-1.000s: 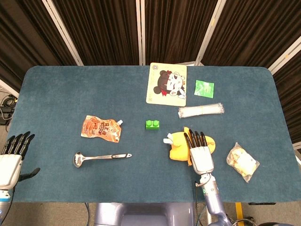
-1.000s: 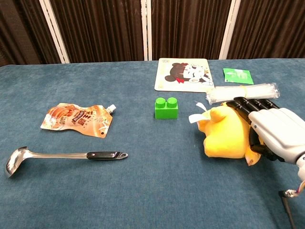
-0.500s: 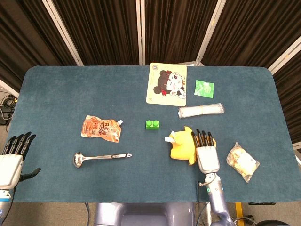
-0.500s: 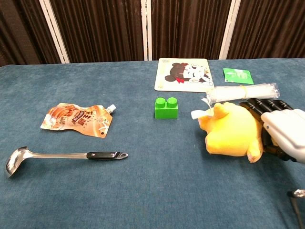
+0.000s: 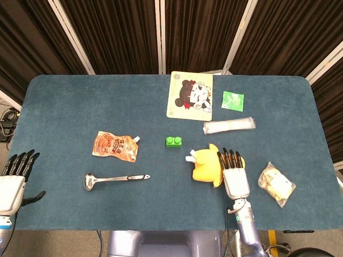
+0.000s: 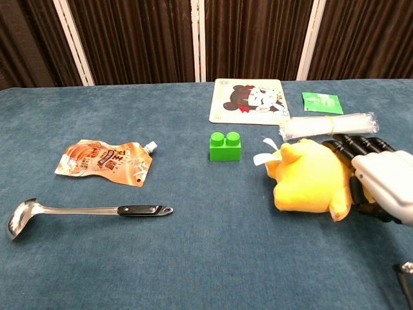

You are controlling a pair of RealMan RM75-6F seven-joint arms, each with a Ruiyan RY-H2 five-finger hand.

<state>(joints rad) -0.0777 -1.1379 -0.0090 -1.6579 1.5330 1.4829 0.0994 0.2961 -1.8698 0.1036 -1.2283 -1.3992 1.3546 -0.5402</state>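
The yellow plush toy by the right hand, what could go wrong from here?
The right hand lies against the far right side of the yellow plush toy, not clearly around it, so the soft toy might slide or roll away instead of being gripped. The bundle of clear straws lies just behind the fingers and could get knocked. The green block sits to the toy's left and might be bumped if the toy is pushed that way.

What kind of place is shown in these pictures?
Probably a robot test or recording room: dark curtains close off a blue cloth-covered table where unrelated items are spread out, such as a ladle and a yellow plush toy.
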